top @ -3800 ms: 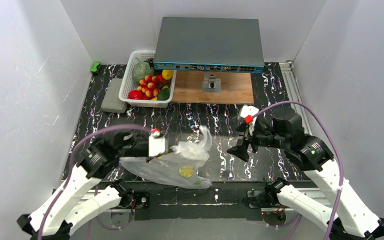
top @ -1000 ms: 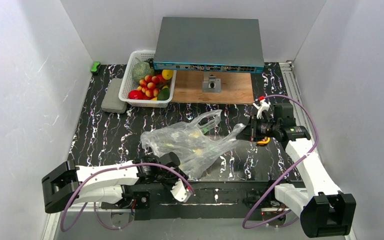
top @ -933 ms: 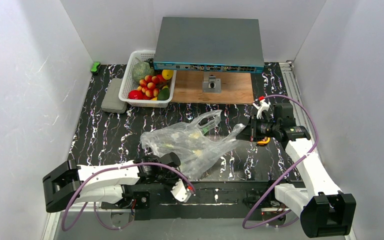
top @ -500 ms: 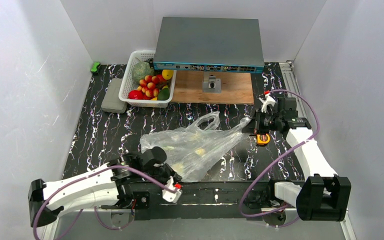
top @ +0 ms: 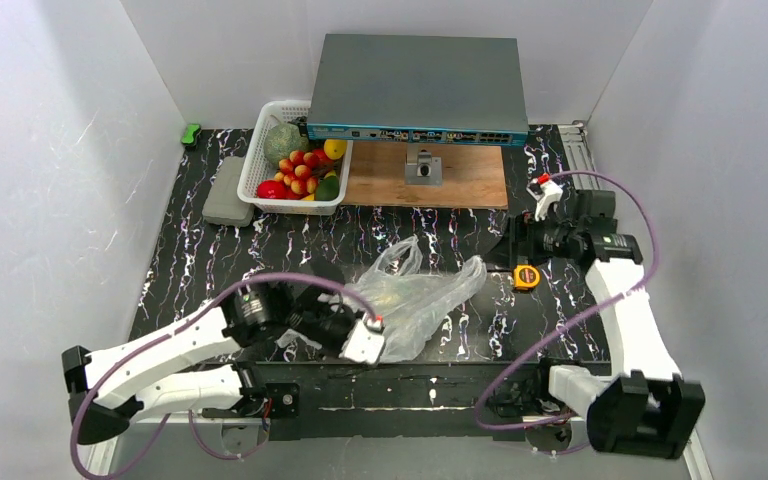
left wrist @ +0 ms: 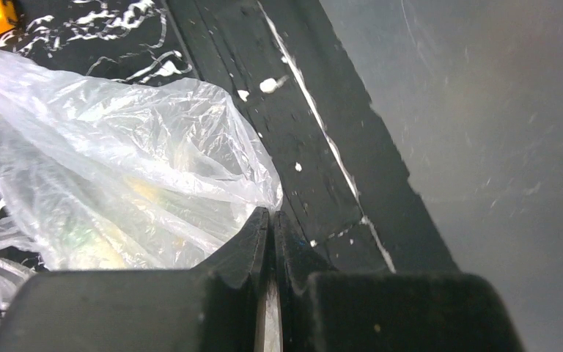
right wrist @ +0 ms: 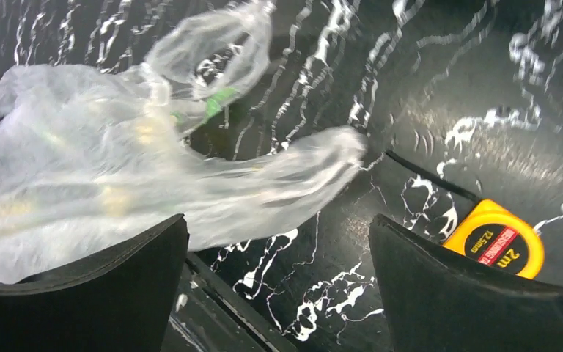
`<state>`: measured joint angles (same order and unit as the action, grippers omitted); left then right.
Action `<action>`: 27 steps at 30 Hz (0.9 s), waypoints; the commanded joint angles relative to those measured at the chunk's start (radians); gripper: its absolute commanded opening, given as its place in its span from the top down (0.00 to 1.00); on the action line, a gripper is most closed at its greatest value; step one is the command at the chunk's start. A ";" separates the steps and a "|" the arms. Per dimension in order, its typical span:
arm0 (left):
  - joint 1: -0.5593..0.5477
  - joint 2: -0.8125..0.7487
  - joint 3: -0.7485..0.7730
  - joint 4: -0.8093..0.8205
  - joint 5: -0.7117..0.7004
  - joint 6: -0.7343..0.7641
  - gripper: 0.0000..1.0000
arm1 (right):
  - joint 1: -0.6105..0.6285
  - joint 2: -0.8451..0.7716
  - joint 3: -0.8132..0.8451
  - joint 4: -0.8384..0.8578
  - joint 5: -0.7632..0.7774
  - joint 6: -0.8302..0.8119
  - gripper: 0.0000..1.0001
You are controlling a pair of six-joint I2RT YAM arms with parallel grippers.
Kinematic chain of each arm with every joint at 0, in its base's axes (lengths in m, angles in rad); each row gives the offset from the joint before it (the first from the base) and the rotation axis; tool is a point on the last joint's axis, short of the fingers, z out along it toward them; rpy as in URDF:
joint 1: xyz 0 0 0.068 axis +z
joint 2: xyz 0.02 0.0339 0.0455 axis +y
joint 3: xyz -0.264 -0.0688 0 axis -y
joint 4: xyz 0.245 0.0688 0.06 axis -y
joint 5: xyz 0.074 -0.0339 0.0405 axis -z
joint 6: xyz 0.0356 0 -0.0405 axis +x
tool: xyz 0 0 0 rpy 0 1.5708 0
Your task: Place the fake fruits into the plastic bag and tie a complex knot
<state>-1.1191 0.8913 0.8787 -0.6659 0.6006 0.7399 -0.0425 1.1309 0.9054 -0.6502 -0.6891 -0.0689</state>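
A: Where was the plastic bag (top: 415, 295)?

B: Crumpled on the black marbled table (top: 210, 260), near the front edge, btwn the two arms. One handle loop pointed toward the back, the other toward the right arm.

A: And the left gripper (left wrist: 271, 216)?

B: Fingers (left wrist: 253, 242) pressed tight together, w/ the bag's near edge nipped at the tips, just beside the table's front lip.

A: Right side?

B: The right gripper (right wrist: 277, 227) had its fingers wide apart, nothing clamped. A handle loop lay ahead of it, apart from both fingers. A yellow tape measure (right wrist: 495, 238) sat on the table by one finger.

A: The fake fruits (top: 302, 172)?

B: Piled in the white basket (top: 260, 150) at back left, beside the grey switch box (top: 415, 85), well apart from the bag. Yellow-green patches showed thru the film; couldn't tell what they were.
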 commanded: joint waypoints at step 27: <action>0.288 0.370 0.535 0.112 0.467 -0.511 1.00 | 0.944 -0.282 0.084 0.243 0.121 -0.205 0.08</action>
<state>-0.8448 1.2724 1.3746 -0.6224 1.0046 0.3187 0.8474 0.8433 1.0035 -0.5102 -0.6662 -0.3099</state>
